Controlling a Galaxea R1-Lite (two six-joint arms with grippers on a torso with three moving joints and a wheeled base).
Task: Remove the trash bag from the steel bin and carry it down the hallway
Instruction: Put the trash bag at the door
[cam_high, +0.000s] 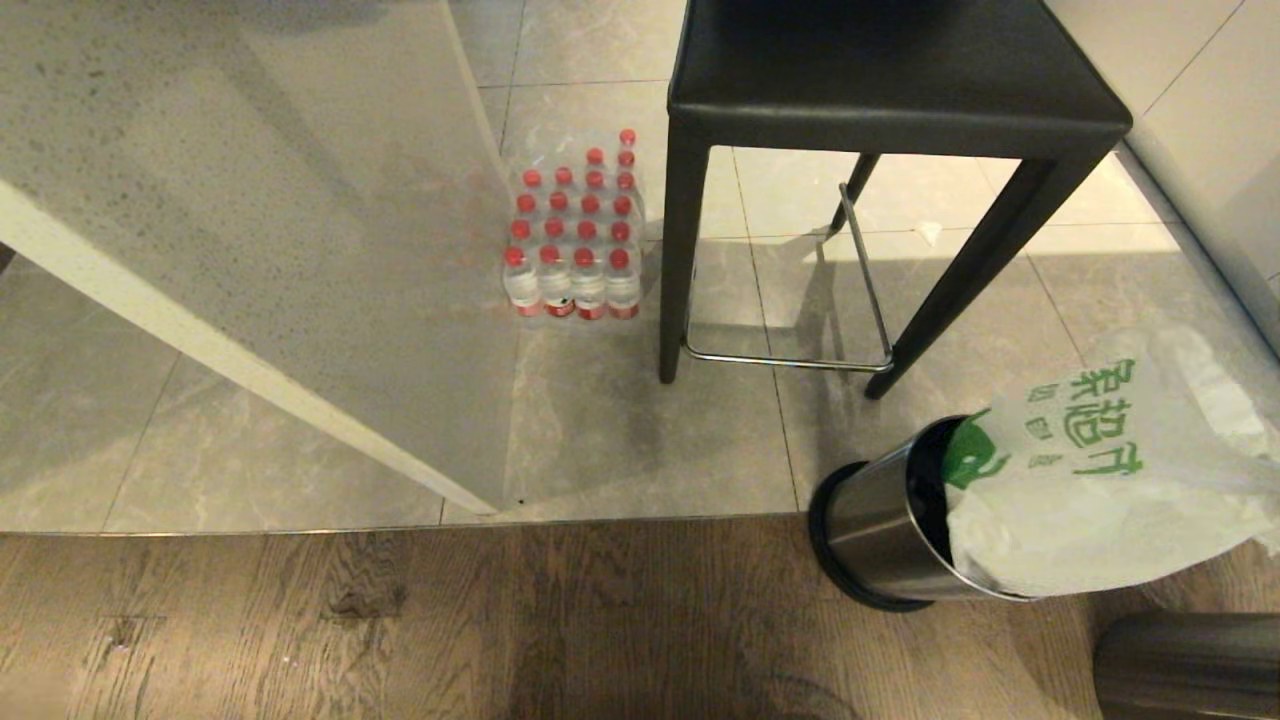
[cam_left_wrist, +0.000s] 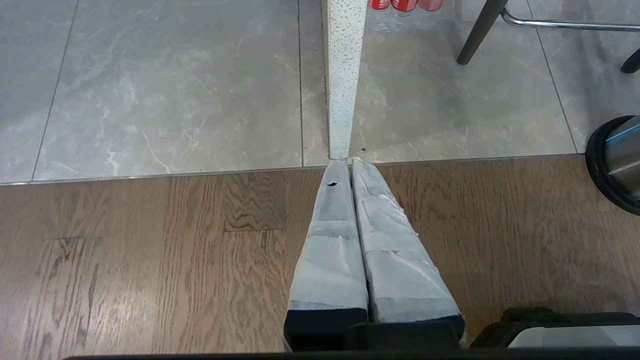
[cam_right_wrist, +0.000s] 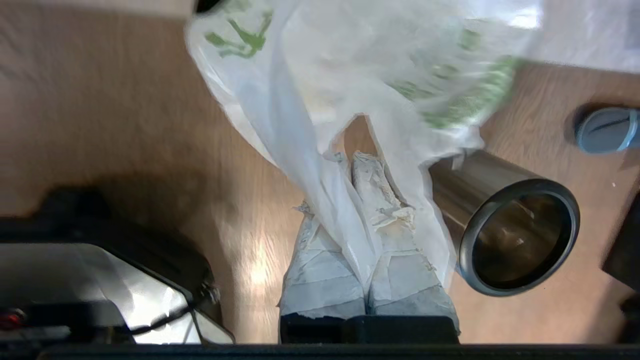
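Wood-plank floor (cam_high: 400, 620) meets grey marble-look tile (cam_high: 620, 440) along a straight seam, and right at that seam, low on the robot's right, the action sits. The trash bag (cam_high: 1110, 470) — thin white plastic with green printing — is coming out of the steel bin (cam_high: 880, 525), its bulk already outside the black rim and billowing toward the right edge of the head view. The bin stands upright, mouth partly covered by the bag; in the right wrist view the open dark inside is a second bin's. The removal looks nearly done, though from the head view I cannot tell whether the last fold of plastic is free of the rim.

The right end effector (cam_right_wrist: 350, 165) has its padded fingers pressed together, pinching a twisted strand of the bag between them. The left end effector (cam_left_wrist: 346, 162) hangs parked over the wood floor, fingers closed on nothing, pointing at the foot of a speckled white panel (cam_left_wrist: 344, 75).

What's left: get the bag fully clear, then the whole carry — no hallway travel is visible yet.

Room to move? Tight ahead. A black stool (cam_high: 890, 90) stands just beyond the bin, its chrome footrest (cam_high: 800, 358) low and near. A shrink-wrapped pack of red-capped water bottles (cam_high: 575, 235) sits left of the stool, beside the speckled tabletop slab (cam_high: 250, 200). A pale wall (cam_high: 1200, 130) closes the right side. The open wood floor in front looks like the freest path.
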